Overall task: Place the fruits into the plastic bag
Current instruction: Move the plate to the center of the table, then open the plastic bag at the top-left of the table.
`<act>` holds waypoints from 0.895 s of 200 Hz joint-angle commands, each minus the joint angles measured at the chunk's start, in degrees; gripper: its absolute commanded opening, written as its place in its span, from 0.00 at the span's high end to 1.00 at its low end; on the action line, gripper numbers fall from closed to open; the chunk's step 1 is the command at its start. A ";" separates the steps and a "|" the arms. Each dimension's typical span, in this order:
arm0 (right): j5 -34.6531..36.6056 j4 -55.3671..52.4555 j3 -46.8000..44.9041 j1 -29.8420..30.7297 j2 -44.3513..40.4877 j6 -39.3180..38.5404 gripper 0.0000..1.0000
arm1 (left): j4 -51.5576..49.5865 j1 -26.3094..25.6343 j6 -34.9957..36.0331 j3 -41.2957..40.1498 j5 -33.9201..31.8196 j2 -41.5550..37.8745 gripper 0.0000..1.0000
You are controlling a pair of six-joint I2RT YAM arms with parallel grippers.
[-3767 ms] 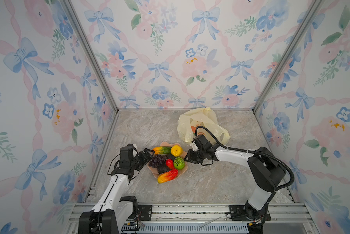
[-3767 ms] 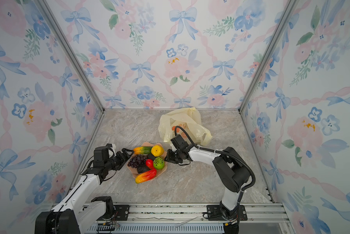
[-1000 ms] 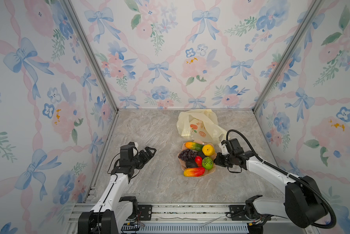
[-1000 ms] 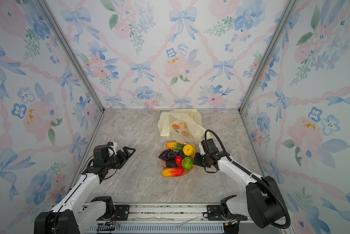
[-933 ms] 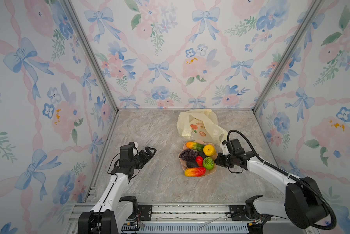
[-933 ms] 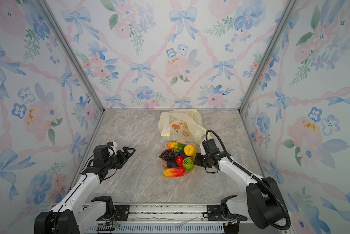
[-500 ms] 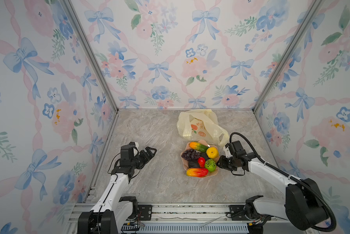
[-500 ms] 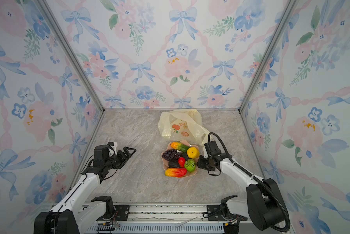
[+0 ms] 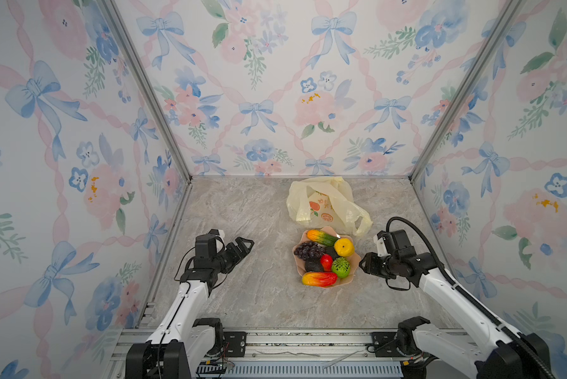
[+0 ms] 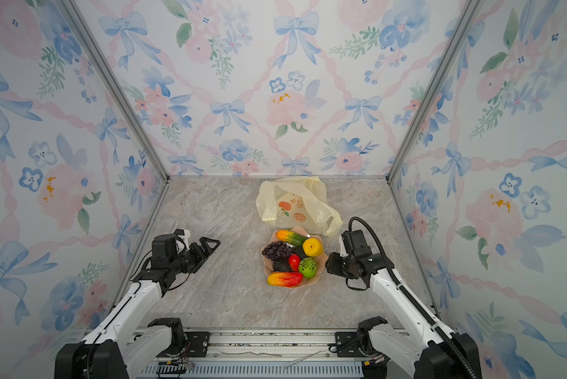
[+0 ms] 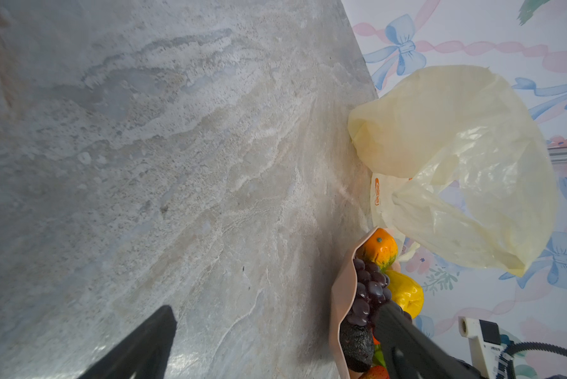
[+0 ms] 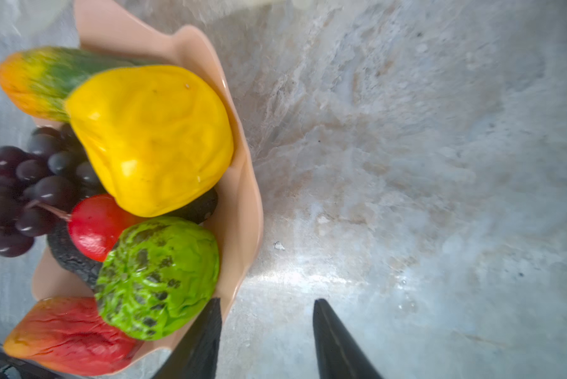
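Dish (image 12: 242, 197): pink and scalloped, sitting on the table (image 9: 259, 295)
Fruits (image 10: 295, 259): all piled in the dish
Far side of dish: orange-green mango (image 9: 321, 237), with the citrus (image 9: 343, 246) beside it
Middle of dish: grapes (image 9: 308, 251) on the side away from the right arm, then a dark avocado (image 9: 313, 265), a small red fruit (image 9: 325, 261) and the green ball (image 9: 340, 266)
Near side of dish: red-yellow mango (image 9: 319, 279) lying along the rim
Bag (image 9: 324, 203): crumpled just behind the dish and touching its far edge, one handle loop trailing by the rim
Right gripper (image 12: 265, 328): low at the dish's rim next to the green ball, jaws parted, gripping nothing; one finger (image 12: 206, 331) hangs over the rim, and I can't quite tell whether it touches
Left gripper (image 9: 242, 245): well away from the dish on its other side, spread wide and empty, above bare table
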 commanded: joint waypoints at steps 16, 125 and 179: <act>3.88 -12.67 10.65 -1.18 -7.25 0.70 0.15 | -1.23 -0.90 4.29 6.22 3.45 -1.11 0.02; -4.65 -4.34 29.58 -12.34 19.15 -1.78 0.04 | -29.27 -36.05 32.52 58.12 -23.21 31.25 0.05; -5.41 -1.03 26.60 -14.89 20.98 -2.31 0.04 | -45.79 -48.63 30.96 76.40 -48.10 45.86 0.06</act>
